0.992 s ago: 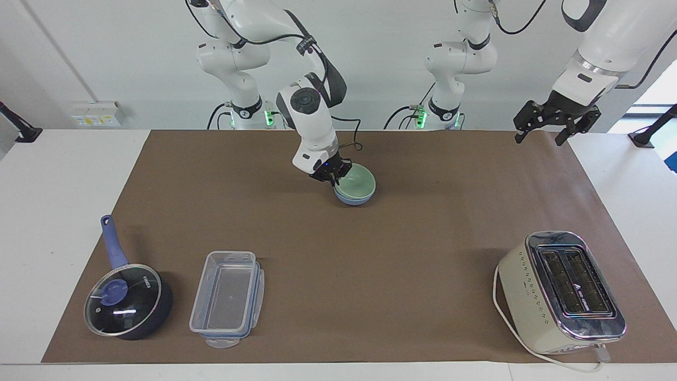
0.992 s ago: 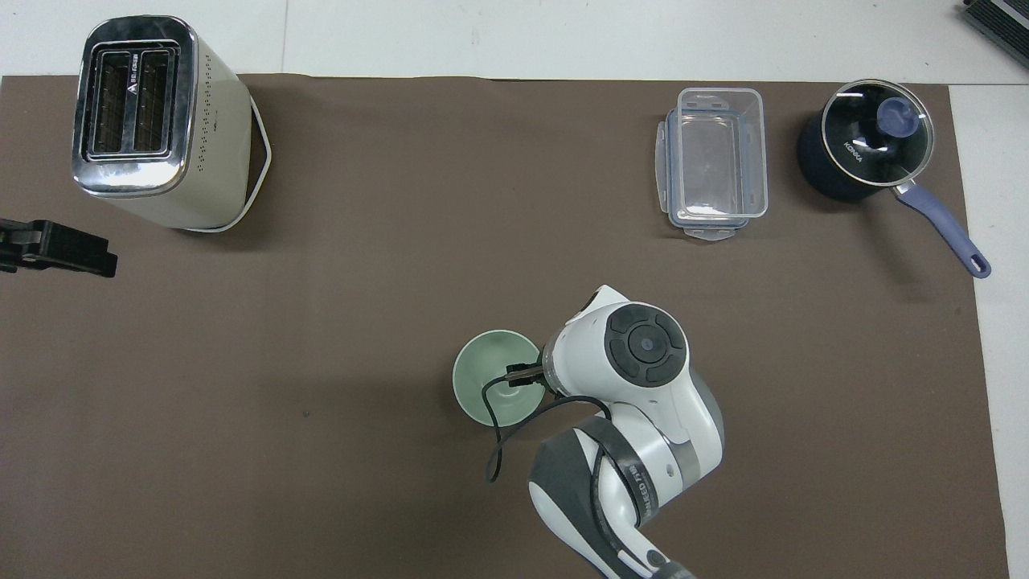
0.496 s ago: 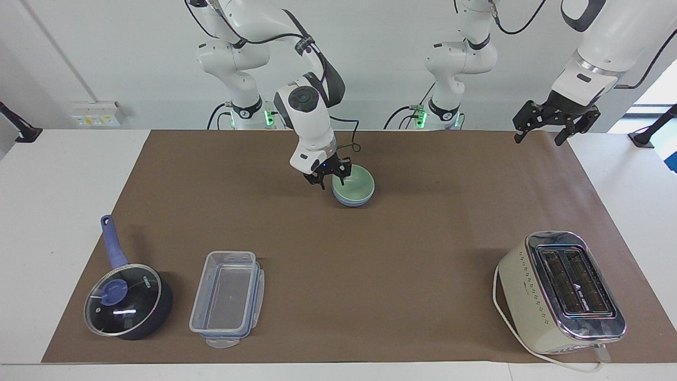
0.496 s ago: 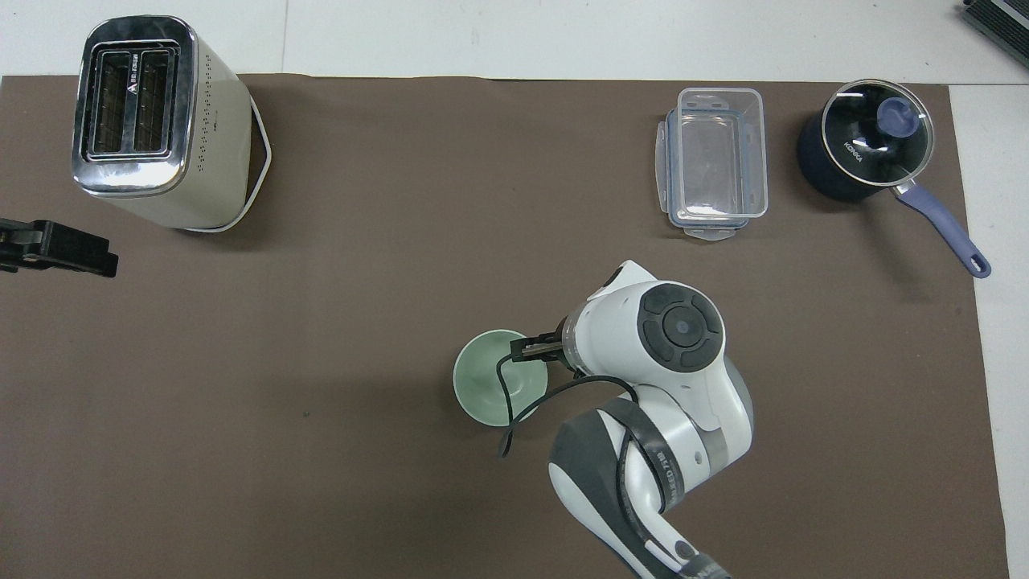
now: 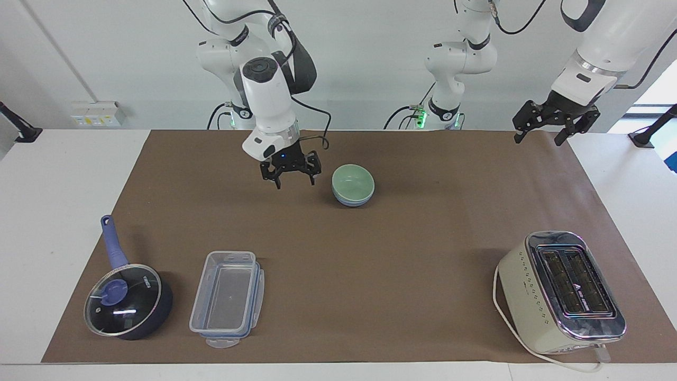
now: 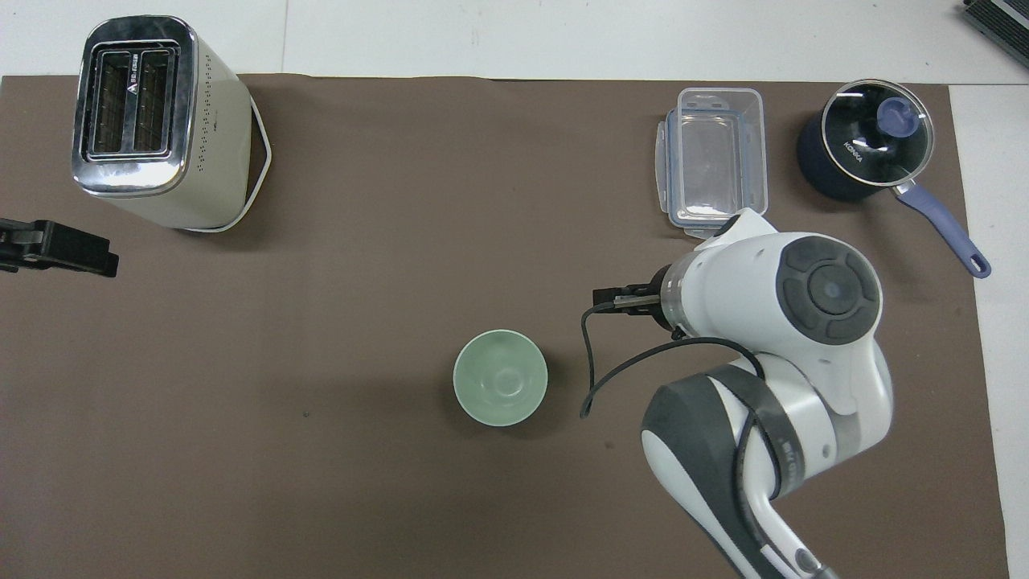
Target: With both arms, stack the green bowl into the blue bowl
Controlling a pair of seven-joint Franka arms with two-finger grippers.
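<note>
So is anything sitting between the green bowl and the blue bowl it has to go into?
Nothing visible does. The green bowl already sits nested in the blue bowl. The right pincer, open, hangs beside the stack, touching neither; the left pincer waits open at the mat's edge.

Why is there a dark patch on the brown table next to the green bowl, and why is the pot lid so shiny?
Overhead view: the dark patch beside the green bowl is its own soft shadow on the brown mat. Facing view: the saucepan has a glass lid that mirrors the room lights as small bright glints, and the toaster has a chrome top that gleams the same way.
</note>
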